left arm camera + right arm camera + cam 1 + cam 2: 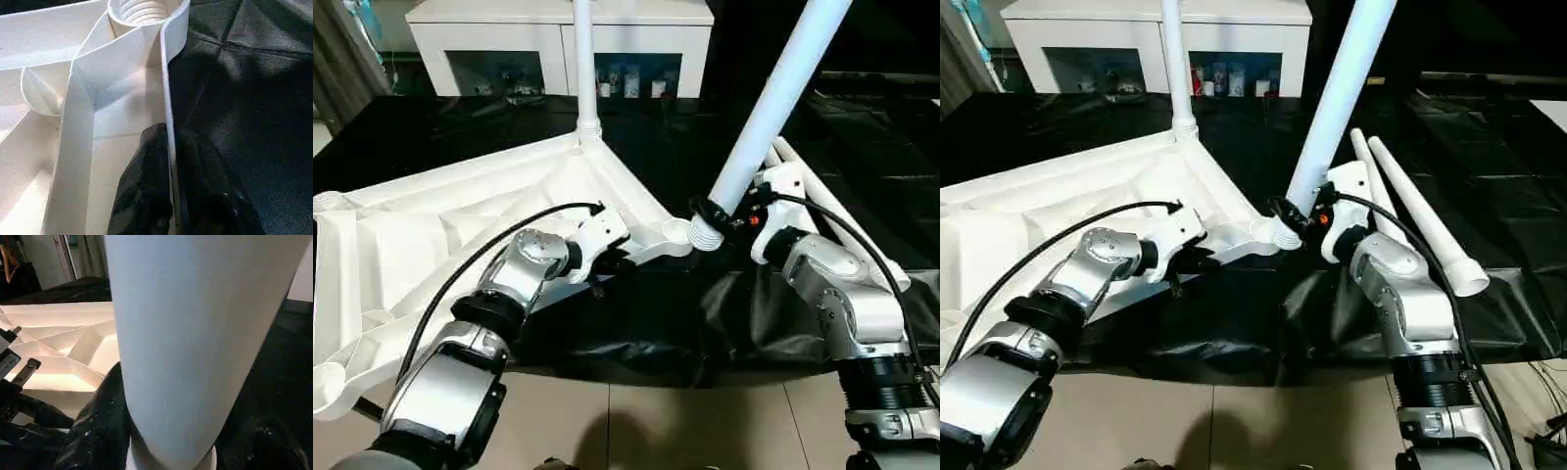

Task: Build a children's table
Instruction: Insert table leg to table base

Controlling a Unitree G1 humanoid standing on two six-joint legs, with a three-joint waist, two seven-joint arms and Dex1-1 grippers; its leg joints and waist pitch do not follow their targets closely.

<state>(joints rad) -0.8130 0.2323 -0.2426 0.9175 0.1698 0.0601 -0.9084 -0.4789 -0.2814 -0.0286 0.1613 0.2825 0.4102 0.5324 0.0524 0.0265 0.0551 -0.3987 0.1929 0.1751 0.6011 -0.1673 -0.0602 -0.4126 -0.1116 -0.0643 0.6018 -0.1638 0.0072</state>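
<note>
The white table top lies upside down on a black-covered surface, ribs facing up. One white leg stands upright in its far corner socket. My left gripper is shut on the top's near rim, and the left wrist view has one black finger on each side of the thin rim wall. My right gripper is shut on a second leg. That leg tilts up to the right, with its ribbed lower end right beside the near-right corner socket.
Two loose white legs lie on the black sheet behind my right arm. A white cabinet with glass doors stands at the back. Tiled floor runs along the near edge of the sheet.
</note>
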